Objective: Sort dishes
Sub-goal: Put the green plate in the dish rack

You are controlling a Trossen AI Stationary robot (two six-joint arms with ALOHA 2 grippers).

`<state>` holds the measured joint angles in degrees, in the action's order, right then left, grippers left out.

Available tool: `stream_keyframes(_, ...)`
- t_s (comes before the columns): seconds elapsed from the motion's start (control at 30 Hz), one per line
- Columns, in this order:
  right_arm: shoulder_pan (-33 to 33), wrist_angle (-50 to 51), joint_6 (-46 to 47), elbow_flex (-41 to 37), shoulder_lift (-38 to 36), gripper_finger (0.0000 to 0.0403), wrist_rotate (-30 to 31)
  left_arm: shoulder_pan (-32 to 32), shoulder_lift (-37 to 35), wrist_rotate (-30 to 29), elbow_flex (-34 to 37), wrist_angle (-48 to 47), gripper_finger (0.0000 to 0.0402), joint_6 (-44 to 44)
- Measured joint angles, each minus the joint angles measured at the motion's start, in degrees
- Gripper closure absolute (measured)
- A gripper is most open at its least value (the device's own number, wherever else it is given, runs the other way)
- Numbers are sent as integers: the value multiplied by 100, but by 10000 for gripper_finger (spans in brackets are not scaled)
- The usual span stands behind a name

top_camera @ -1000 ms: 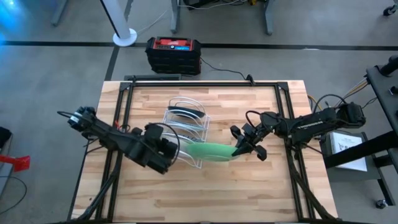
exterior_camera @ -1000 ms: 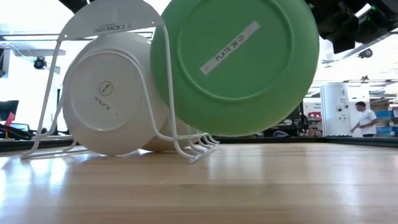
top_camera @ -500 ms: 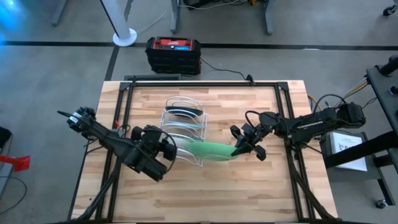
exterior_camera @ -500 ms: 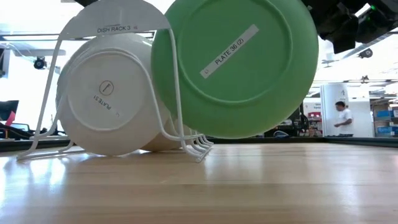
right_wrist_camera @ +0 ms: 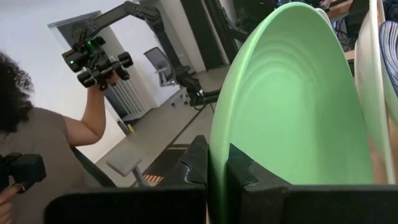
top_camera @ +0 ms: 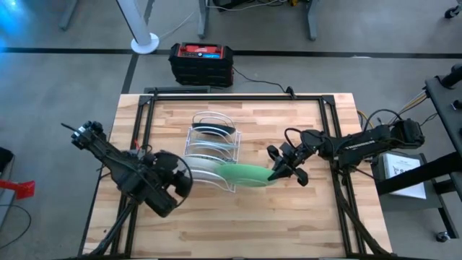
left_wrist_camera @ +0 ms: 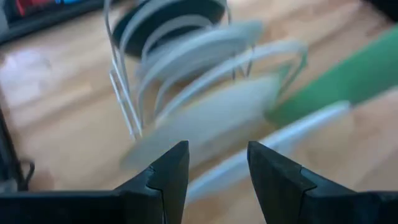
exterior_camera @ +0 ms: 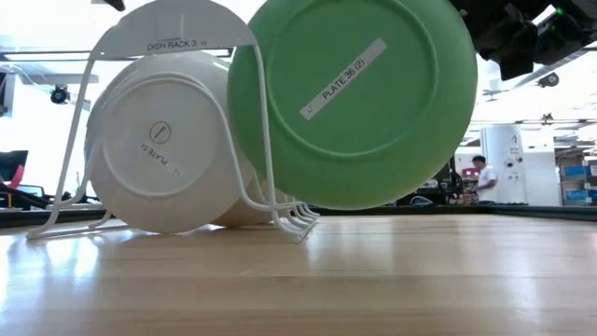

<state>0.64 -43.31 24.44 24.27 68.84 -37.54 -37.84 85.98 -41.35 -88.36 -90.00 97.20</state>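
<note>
Since pulling back from rack [top_camera: 214, 148] toward worktop [top_camera: 303, 217] edge, left end effector [left_wrist_camera: 216, 163] half-open, empty; right end effector [top_camera: 277, 172] clamped on green plate [exterior_camera: 354, 98], leaning at rack; other plates blurred.

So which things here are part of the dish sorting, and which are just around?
Job:
- green plate, in the shut right gripper
- plates standing in the white wire rack
- left gripper, empty

Around:
- red and black case on the floor
- person beyond the table
</note>
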Motion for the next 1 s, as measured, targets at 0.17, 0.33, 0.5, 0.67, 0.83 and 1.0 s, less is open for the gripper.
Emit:
stream_keyframes(0.17,2,29,207,97,0,403,15,-25,-40,941,122,1,248,118)
stream_keyframes(0.33,2,197,274,275,0,403,15,-40,-40,1604,491,2,248,489)
stream_keyframes(0.5,2,608,135,475,0,403,4,-65,-25,2019,958,0,248,903)
stream_keyframes(0.67,2,922,36,613,0,403,-1,-77,-25,2047,1250,-3,248,1152)
stream_keyframes(0.83,2,1012,-51,629,-2,403,2,-75,-7,1823,1608,-2,248,1460)
stream_keyframes(1.0,2,1010,-30,629,-2,403,4,-77,54,1809,1852,271,248,1642)
